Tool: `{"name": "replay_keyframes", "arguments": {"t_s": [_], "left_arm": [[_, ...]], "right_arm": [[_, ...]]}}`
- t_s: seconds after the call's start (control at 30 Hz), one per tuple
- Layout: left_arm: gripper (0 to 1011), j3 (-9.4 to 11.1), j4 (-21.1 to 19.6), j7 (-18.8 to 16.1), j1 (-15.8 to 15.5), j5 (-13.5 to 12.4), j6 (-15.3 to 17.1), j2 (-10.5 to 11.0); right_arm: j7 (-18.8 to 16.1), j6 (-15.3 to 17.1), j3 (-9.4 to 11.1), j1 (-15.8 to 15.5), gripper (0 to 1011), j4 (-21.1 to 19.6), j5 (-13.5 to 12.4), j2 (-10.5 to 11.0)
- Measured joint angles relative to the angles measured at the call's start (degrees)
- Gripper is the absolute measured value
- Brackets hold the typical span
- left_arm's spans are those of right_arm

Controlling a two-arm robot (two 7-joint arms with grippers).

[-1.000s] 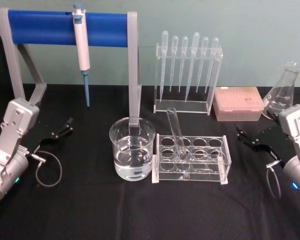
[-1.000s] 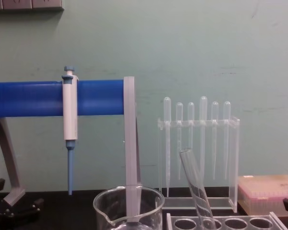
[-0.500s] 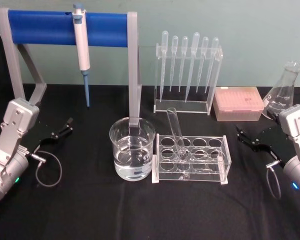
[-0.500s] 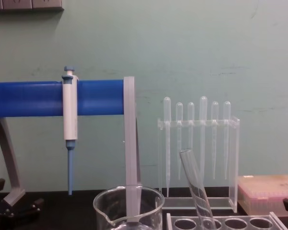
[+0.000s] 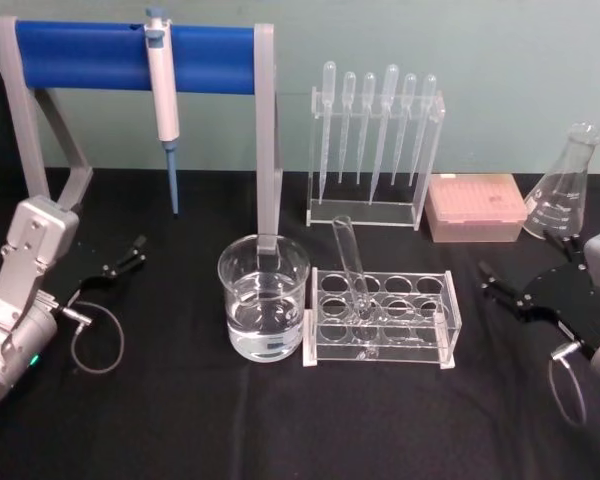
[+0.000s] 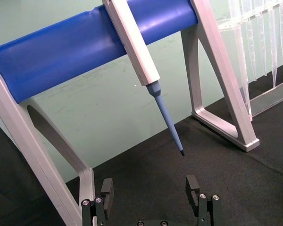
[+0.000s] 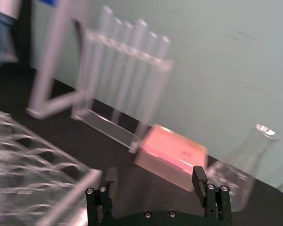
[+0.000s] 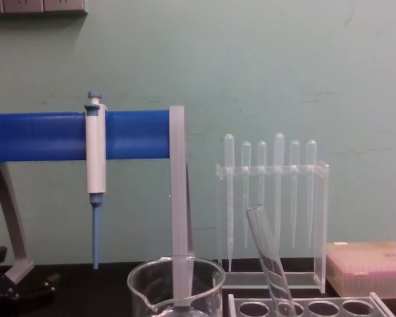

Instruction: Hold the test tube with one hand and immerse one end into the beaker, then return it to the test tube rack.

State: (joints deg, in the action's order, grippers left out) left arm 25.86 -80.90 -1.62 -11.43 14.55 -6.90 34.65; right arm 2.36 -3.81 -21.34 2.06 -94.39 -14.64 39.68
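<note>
- A black table [image 5: 280, 430] holds lab glassware, seen from above and from the front.
- The test tube [image 5: 351, 262] stands tilted in a clear rack [image 5: 448, 318] at the middle of the table. It sits in the second column of holes from the left, and its open top leans left and away.
- The beaker [image 5: 264, 300], partly filled with clear liquid, stands just left of the rack.
- The left gripper [image 6: 149, 182] rests low at the left side of the table, well apart from the beaker. Its fingers are apart and hold nothing.
- The right gripper [image 7: 154, 173] is at the right side of the table, well apart from the rack. Its fingers are apart and hold nothing.
- At the far side are a blue-barred stand [image 5: 80, 55] carrying a white-and-blue pipette [image 5: 162, 80], a holder of plastic droppers [image 5: 375, 130], a pink box [image 5: 477, 207] and a flask [image 5: 565, 190].
</note>
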Motion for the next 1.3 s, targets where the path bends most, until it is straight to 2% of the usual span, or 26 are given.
{"name": "replay_keyframes", "arguments": {"t_s": [0.07,0.1,0.17,0.37,0.5,0.6,0.63,0.67,0.8,1.07,1.3], "left_arm": [[1000,0.0,0.0,0.0,0.0,0.0,0.0,0.0],[1000,0.0,0.0,0.0,0.0,0.0,0.0,0.0],[1000,0.0,0.0,0.0,0.0,0.0,0.0,0.0],[1000,0.0,0.0,0.0,0.0,0.0,0.0,0.0],[1000,0.0,0.0,0.0,0.0,0.0,0.0,0.0],[1000,0.0,0.0,0.0,0.0,0.0,0.0,0.0],[1000,0.0,0.0,0.0,0.0,0.0,0.0,0.0],[1000,0.0,0.0,0.0,0.0,0.0,0.0,0.0],[1000,0.0,0.0,0.0,0.0,0.0,0.0,0.0],[1000,0.0,0.0,0.0,0.0,0.0,0.0,0.0],[1000,0.0,0.0,0.0,0.0,0.0,0.0,0.0]], "right_arm": [[-3.6,0.1,1.1,-2.5,1002,-4.2,-3.1,1.7],[-3.6,0.1,1.1,-2.5,1002,-4.2,-3.1,1.7],[-7.8,0.7,1.3,-3.4,1002,-7.5,-5.8,2.7],[-14.1,2.8,-0.6,-1.6,1002,-10.1,-7.6,2.6],[-17.9,4.9,-2.9,1.9,1002,-9.2,-7.4,0.7],[-20.6,7.0,-5.2,5.9,1002,-6.5,-6.5,-1.8],[-20.6,7.0,-5.2,5.9,1002,-6.5,-6.5,-1.8],[-21.9,8.3,-6.4,8.2,1002,-4.8,-5.6,-3.4],[-23.7,10.2,-8.0,11.5,1002,-2.3,-4.2,-5.9],[-25.0,11.9,-8.7,14.1,994,0.1,-2.4,-8.3],[-25.8,13.0,-8.4,15.0,841,1.6,-2.0,-10.1]]}}
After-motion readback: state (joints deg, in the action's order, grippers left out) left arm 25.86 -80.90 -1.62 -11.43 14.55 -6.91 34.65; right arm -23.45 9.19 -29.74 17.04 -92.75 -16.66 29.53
